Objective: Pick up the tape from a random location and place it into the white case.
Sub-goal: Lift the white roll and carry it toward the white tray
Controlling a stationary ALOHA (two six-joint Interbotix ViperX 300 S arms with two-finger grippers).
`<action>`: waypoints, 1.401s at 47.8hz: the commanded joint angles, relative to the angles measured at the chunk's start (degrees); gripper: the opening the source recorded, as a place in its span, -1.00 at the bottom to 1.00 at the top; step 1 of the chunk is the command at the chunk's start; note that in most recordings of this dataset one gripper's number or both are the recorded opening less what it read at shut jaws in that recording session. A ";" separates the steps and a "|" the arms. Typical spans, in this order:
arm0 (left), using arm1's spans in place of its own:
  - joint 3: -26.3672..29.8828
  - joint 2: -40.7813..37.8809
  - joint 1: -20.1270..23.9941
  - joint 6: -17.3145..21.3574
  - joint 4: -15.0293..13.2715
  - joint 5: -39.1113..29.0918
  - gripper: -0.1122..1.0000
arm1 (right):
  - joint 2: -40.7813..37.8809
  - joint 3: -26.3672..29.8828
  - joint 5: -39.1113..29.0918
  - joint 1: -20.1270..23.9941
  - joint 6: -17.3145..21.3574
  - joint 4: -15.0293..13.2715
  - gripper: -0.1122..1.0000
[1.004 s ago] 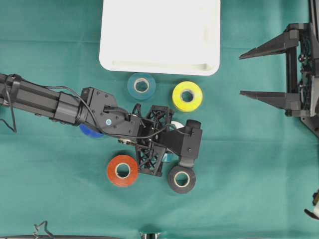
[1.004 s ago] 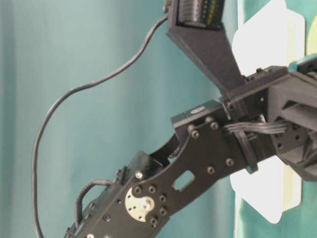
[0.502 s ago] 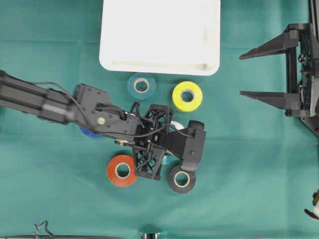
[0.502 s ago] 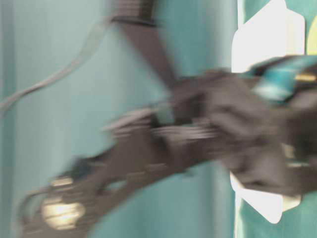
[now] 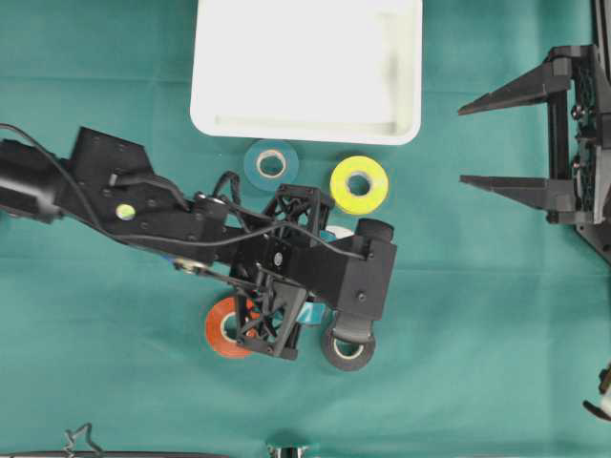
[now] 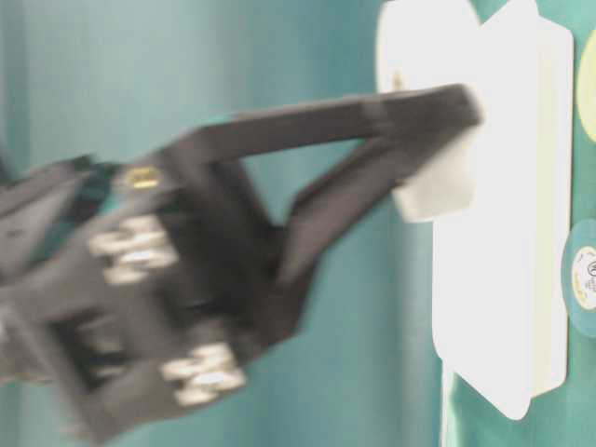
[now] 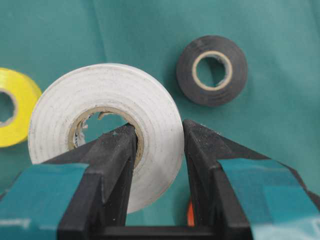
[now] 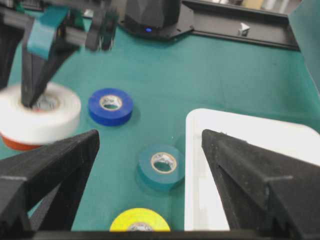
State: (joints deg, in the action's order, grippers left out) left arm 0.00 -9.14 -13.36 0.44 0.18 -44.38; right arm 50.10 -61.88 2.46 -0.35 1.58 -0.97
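My left gripper (image 7: 159,131) is shut on a white tape roll (image 7: 105,100): one finger sits in the core hole, the other presses the outer face. The roll hangs tilted above the cloth, clear of the rolls beneath. From the right wrist the same roll (image 8: 40,117) shows at the far left, under the left gripper (image 8: 32,102). The white case (image 5: 305,129) lies at the top centre, nothing visible inside. My right gripper (image 5: 461,143) rests open at the right edge, holding nothing. In the overhead view the left wrist hides almost all of the held roll.
Loose rolls lie on the green cloth: teal (image 5: 270,163) and yellow (image 5: 359,184) just in front of the case, red (image 5: 224,327) and black (image 5: 348,348) under the left wrist, blue (image 8: 110,106) beside the held roll.
The left arm has risen with the white roll in its grip, and its wrist now covers more of the red and black rolls. The right arm has not moved.
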 commanded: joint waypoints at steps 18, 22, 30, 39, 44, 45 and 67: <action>5.54 8.53 -0.18 0.00 0.35 -4.57 -0.33 | -0.26 1.93 -0.44 -0.09 0.09 0.00 0.85; 5.45 8.44 -0.18 0.00 0.35 -4.66 -0.33 | -0.26 1.93 -0.53 -0.09 0.00 0.00 0.85; 5.36 8.53 -0.18 0.00 0.35 -4.57 -0.33 | -0.26 1.93 -0.53 -0.09 0.09 -0.09 0.85; 5.19 8.61 -0.18 0.00 0.35 -4.66 -0.33 | -0.26 1.93 -0.44 -0.09 0.00 0.00 0.85; 5.01 8.70 -0.18 0.00 0.35 -4.66 -0.33 | -0.26 1.93 -0.44 -0.09 0.00 0.00 0.85; 5.01 8.61 -0.18 -0.09 0.35 -4.66 -0.33 | -0.26 1.93 -0.44 -0.09 0.00 -0.09 0.85; 5.01 8.70 -0.18 -0.09 0.35 -4.66 -0.33 | -0.26 1.93 -0.53 -0.09 0.00 -0.09 0.85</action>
State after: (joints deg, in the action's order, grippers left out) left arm 4.04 -2.72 -13.45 0.44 0.35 -49.31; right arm 50.10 -61.61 1.67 -0.35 1.58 -0.97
